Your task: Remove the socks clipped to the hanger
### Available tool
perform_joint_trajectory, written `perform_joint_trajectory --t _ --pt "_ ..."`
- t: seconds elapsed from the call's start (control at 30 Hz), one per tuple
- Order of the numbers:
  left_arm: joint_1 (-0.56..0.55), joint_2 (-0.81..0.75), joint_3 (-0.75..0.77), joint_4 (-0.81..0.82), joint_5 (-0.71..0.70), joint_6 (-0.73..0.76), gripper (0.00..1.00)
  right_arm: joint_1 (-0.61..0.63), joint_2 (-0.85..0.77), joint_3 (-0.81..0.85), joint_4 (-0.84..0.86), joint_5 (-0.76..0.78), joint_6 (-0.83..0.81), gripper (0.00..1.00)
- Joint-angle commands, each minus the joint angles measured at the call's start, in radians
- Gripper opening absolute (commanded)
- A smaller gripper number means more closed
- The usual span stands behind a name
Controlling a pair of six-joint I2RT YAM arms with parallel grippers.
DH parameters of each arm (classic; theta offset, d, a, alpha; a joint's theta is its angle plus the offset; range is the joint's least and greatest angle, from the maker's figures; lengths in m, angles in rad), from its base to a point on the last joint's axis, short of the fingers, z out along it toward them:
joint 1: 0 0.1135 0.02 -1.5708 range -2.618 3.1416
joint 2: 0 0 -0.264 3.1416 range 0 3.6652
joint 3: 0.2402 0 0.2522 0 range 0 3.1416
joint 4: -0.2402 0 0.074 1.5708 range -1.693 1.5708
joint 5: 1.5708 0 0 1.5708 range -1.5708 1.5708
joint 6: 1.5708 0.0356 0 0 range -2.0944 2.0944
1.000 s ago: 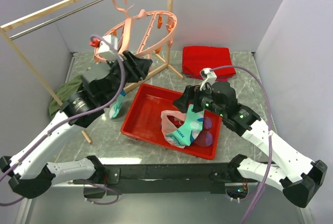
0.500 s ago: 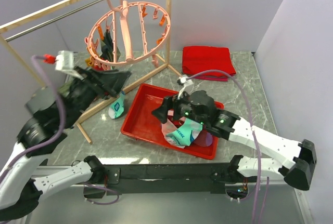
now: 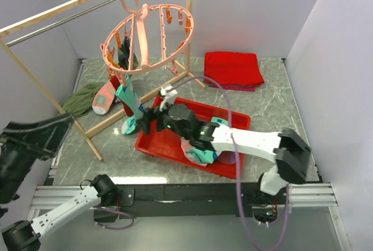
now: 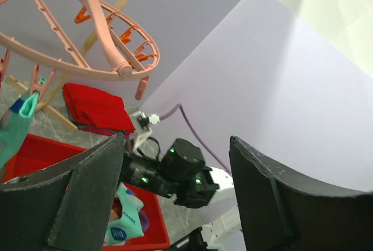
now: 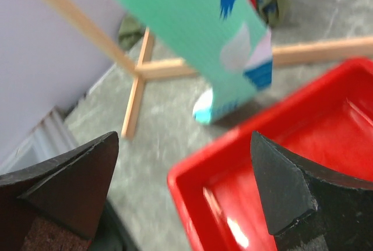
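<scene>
The right gripper's (image 5: 182, 140) fingers stand wide apart with nothing between them, hovering over the left rim of the red tray (image 3: 166, 143). Just ahead of them a teal sock (image 3: 129, 101) dangles from the hanger (image 3: 142, 38), its toe close to the tabletop. The left gripper (image 4: 176, 139) is also spread wide and empty, high at the near left corner, well apart from the hanger. The pink hanger hangs tilted by its hook from the wooden rack (image 3: 189, 24). A dark green sock (image 3: 125, 56) is clipped at the ring's left side, and a pink sock (image 3: 105, 97) shows beside the teal one. A heap of socks (image 3: 201, 151) lies in the tray. A folded red cloth (image 3: 233, 69) sits behind the tray.
</scene>
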Motion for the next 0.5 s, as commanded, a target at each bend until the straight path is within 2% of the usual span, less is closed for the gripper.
perform_joint_trajectory --t 0.0,0.13,0.27,0.37,0.47 --pt "-0.018 -0.042 0.000 -0.132 -0.047 -0.060 0.77 0.026 0.145 0.124 0.221 0.133 -0.022 1.00" --pt "-0.044 -0.084 0.002 -0.176 -0.075 -0.087 0.77 0.043 0.295 0.245 0.292 0.191 -0.001 1.00" --pt "-0.066 -0.102 0.032 -0.216 -0.104 -0.104 0.76 0.055 0.452 0.379 0.249 0.271 -0.013 0.98" --pt "-0.077 -0.104 0.048 -0.254 -0.108 -0.110 0.75 0.055 0.492 0.424 0.220 0.352 -0.005 0.90" --pt "-0.089 -0.118 0.034 -0.273 -0.125 -0.118 0.75 0.055 0.495 0.407 0.248 0.375 0.008 0.71"
